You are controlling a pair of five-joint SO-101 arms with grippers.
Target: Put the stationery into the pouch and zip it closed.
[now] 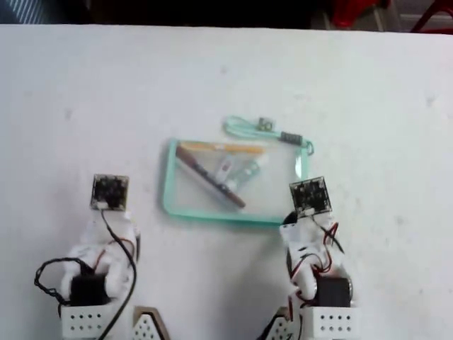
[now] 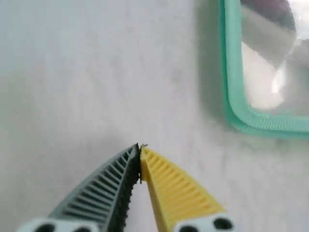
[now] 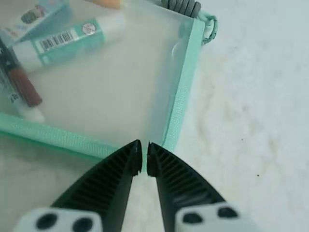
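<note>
A white surface [image 1: 226, 71] runs across the whole high view, with a dark strip of room along the top edge. At lower left my left claw [image 2: 140, 150] sits over bare surface just beside the pouch's left edge. Its grey and yellow fingers are pressed together, holding nothing.

In the middle of the frame lies the pouch [image 1: 276, 202], clear with a mint-green border, flat, with its long axis running left to right. Inside, a brown pen [image 1: 209, 176] slants from upper left to lower right. A white-and-teal tube [image 1: 248, 170] lies beside it, angled up toward the right. A mint cord [image 1: 248, 129] loops just above the pouch's top edge.

At lower right my right claw [image 3: 143, 147] is at the pouch's lower right corner. Its black tips are drawn together with barely a slit between them. I cannot tell whether they touch the pouch.
</note>
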